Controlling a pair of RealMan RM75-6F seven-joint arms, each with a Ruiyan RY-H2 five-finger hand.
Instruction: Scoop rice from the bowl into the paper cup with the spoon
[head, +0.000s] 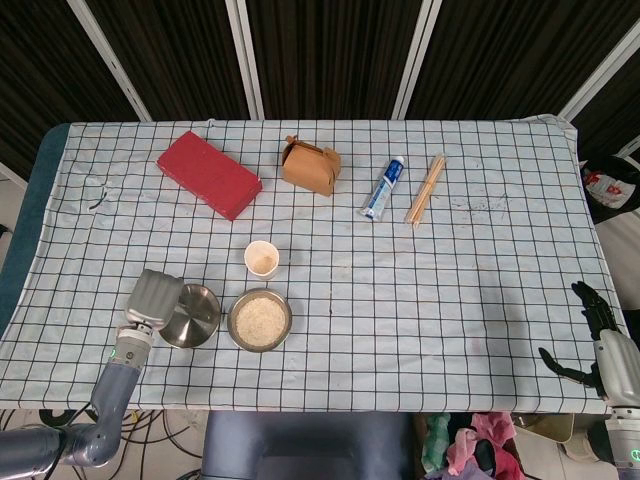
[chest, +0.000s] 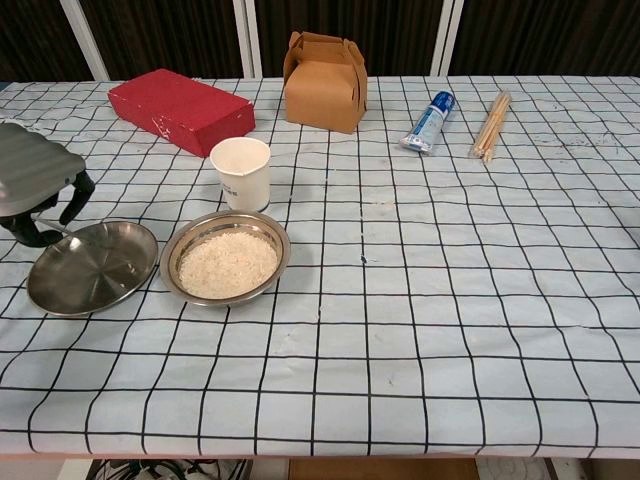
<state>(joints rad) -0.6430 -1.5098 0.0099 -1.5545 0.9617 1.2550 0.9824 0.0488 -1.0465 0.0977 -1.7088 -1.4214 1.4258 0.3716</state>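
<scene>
The paper cup (head: 262, 259) (chest: 241, 172) stands upright just behind the steel bowl of rice (head: 260, 319) (chest: 226, 257). Left of the bowl lies an empty steel plate (head: 190, 315) (chest: 92, 267). My left hand (head: 153, 298) (chest: 35, 185) hangs low at the plate's left rim, fingers curled round the thin handle of the clear spoon (chest: 58, 230). The handle points down onto the plate; the spoon's bowl is hard to make out. My right hand (head: 598, 335) hangs over the table's front right corner, fingers apart and holding nothing.
Along the back stand a red box (head: 208, 173) (chest: 180, 108), a brown carton (head: 310, 165) (chest: 325, 82), a toothpaste tube (head: 383, 187) (chest: 429, 121) and a bundle of chopsticks (head: 425, 187) (chest: 490, 125). The checked cloth (head: 420, 300) covers the table.
</scene>
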